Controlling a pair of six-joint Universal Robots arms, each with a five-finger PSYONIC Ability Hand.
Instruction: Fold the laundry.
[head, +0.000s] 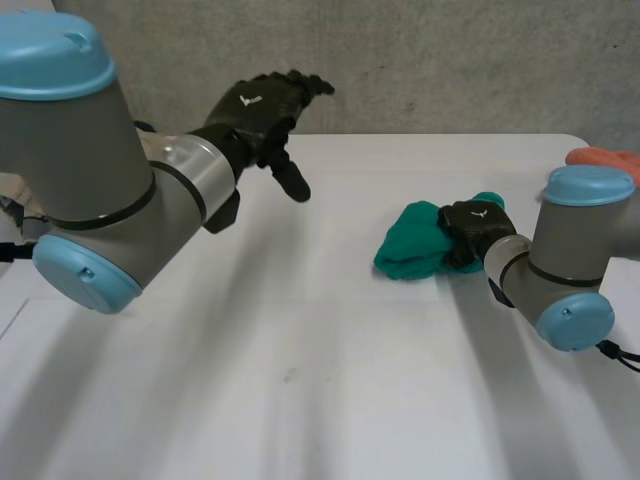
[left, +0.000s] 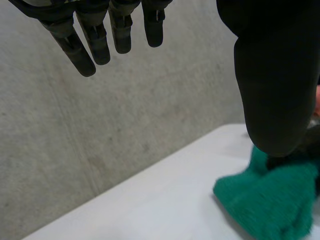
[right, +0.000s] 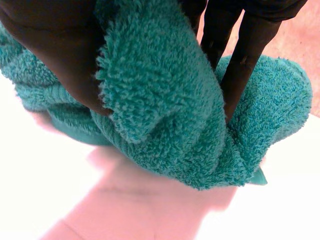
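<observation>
**Towel (head: 415, 250) bunched on the right, pinched in your right hand (head: 475, 228)**

Your green towel lies in a crumpled heap on the white table (head: 300, 350), right of centre. Your right hand sits on the heap's right side. In the right wrist view its thumb (right: 55, 50) presses one face of a thick fold and its fingers (right: 240, 55) dig into the other, so the fold is pinched between them. Your left hand (head: 262, 112) hangs in the air over the far left of the table, well apart from the towel. Its fingers (left: 95, 40) are straight and a little spread, with the thumb held out, and it has hold of nothing. An orange cloth (head: 605, 158) lies at the far right edge of the table, beyond your right arm.
</observation>
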